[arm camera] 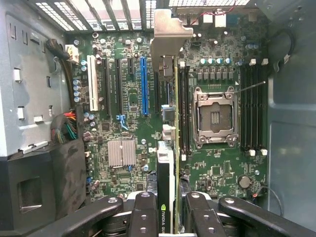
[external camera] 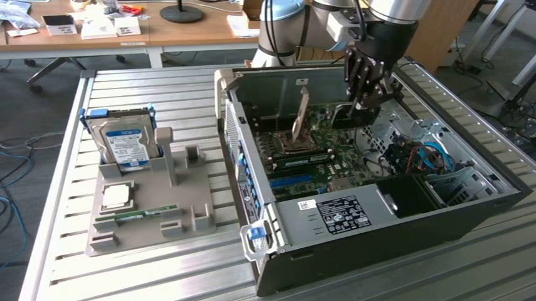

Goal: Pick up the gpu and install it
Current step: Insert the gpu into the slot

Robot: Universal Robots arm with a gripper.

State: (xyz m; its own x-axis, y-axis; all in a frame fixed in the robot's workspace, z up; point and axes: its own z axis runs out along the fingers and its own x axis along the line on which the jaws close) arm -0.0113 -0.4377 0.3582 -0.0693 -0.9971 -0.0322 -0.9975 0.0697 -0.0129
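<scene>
One gpu (arm camera: 166, 168), held edge-on over the motherboard (arm camera: 133, 98) inside the case (external camera: 402, 219), with the gripper (arm camera: 167, 210) clamped on its near end. Seating called for its edge parallel to a slot, bracket toward the rear openings, and even downward pressure.

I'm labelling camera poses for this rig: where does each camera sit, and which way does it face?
Exterior view: off the arm, above the table, looking down into the open computer case; the arm and its fingers show.
Wrist view: on the wrist, looking past the fingers at the motherboard; the fingers clamp the gpu edge-on.
Both share the gpu, motherboard and CPU socket.
</scene>
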